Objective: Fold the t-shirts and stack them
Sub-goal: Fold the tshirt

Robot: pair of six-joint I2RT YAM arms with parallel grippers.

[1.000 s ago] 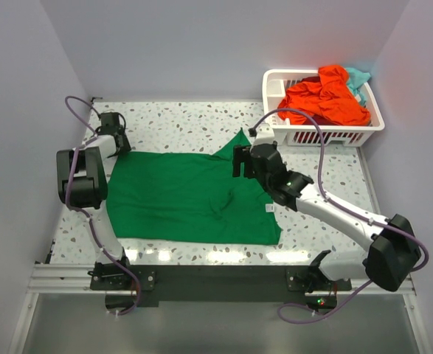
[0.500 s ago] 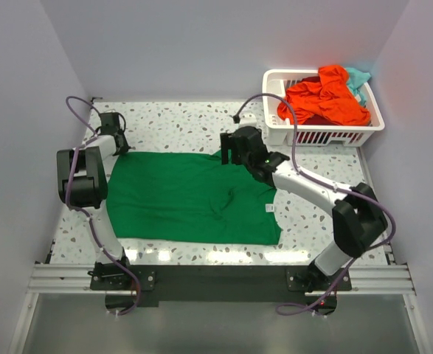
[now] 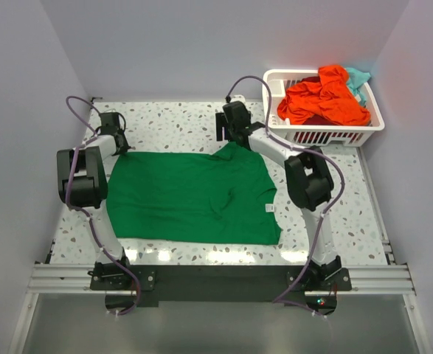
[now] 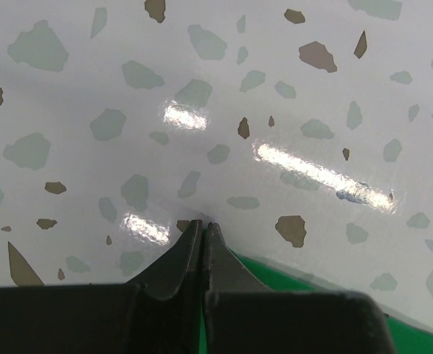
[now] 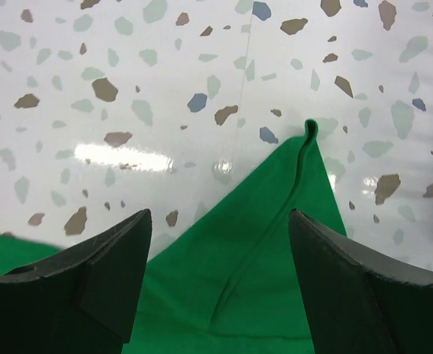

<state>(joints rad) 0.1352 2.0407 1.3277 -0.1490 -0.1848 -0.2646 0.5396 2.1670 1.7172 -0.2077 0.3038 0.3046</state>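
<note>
green t-shirt (image 3: pixel 190 195) flat; left gripper (image 4: pixel 202 228) pressed together at its far-left corner; right gripper (image 5: pixel 220 215) spread above far-right corner

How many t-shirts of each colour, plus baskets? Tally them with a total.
Green t-shirt: 1
Orange-red t-shirt: 1 heap in view, possibly more within it
Dark red t-shirt: 1
Teal t-shirt: 1
White basket: 1
Total: 5

The left arm (image 3: pixel 82 177) and right arm (image 3: pixel 307 181) share white links and bulky black joints, each trailed by a looping lilac cable (image 3: pixel 240 79). The right gripper (image 5: pixel 217 221) has matte black, wedge-shaped fingers (image 5: pixel 105 273).
</note>
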